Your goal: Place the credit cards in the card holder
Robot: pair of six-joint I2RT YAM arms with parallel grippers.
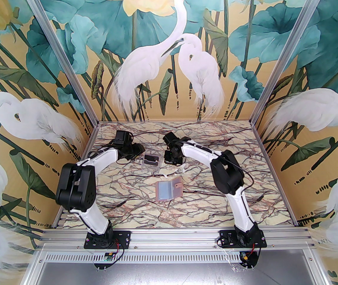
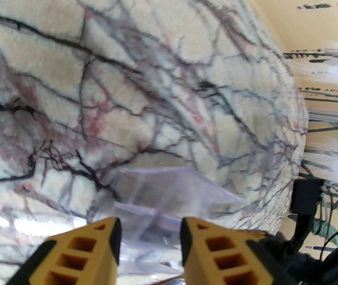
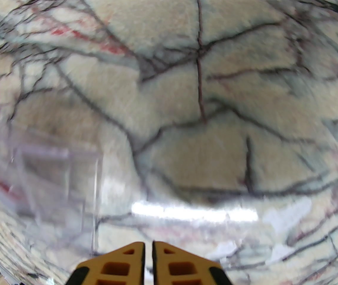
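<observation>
The table (image 1: pixel 204 206), a flat top printed in cream marble with dark and reddish veins, spans the floor of the enclosure. A small clear plastic box (image 1: pixel 151 162) sits on it towards the far side, slightly left of the middle, with a black card (image 1: pixel 152 158) showing inside. Nearer and a little to the right lies the dusty-pink leather-like card holder (image 1: pixel 169 189), opened flat. Its pale grey-blue sleeves face up and its snap tab is at the right edge. Box and holder lie apart.

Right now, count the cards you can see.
1: a black card lying in the clear box, beyond the open holder. Others may be stacked beneath it.
</observation>
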